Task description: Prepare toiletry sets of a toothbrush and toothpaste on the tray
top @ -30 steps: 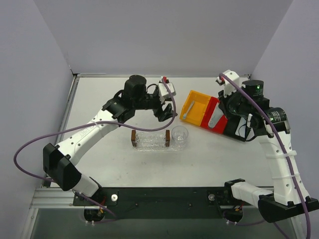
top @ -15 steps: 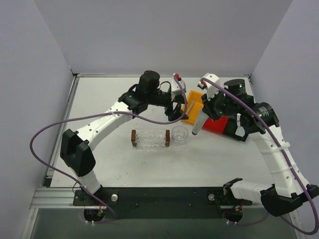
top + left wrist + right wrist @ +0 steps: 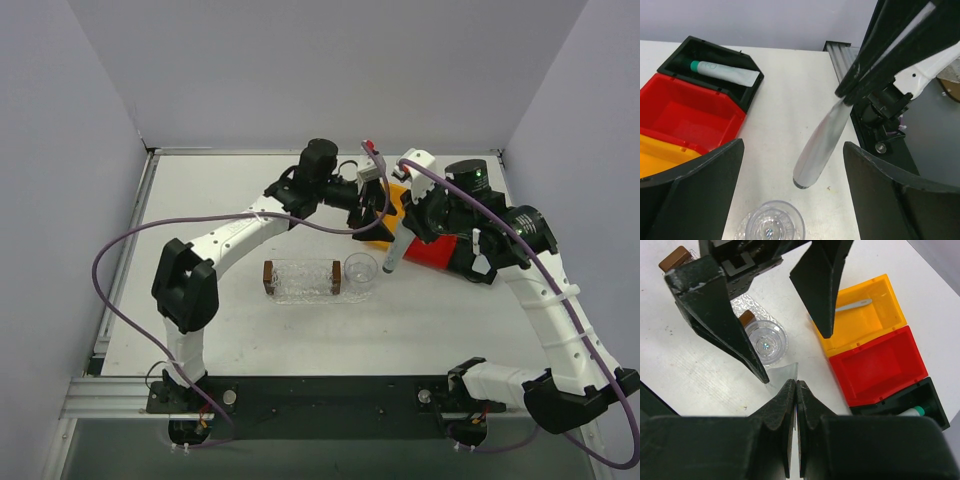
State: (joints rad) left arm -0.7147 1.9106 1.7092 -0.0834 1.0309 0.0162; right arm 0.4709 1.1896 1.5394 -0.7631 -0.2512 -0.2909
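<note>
My right gripper is shut on the flat end of the silvery toothpaste. The tube hangs cap-down above the table, just right of the clear cup. My left gripper is open and empty, high over the yellow bin's near edge, with the hanging tube seen between its fingers. The pale toothbrush lies in the yellow bin. The clear rectangular tray lies left of the cup and holds neither item.
Brown blocks stand at the tray's two ends. The red bin sits beside the yellow one. A black bin to the right of it holds a white tube with a green cap. The two grippers are close together.
My left arm has reached right, from above the tray to over the yellow bin. My right gripper has carried the toothpaste left, from the red bin toward the cup.
</note>
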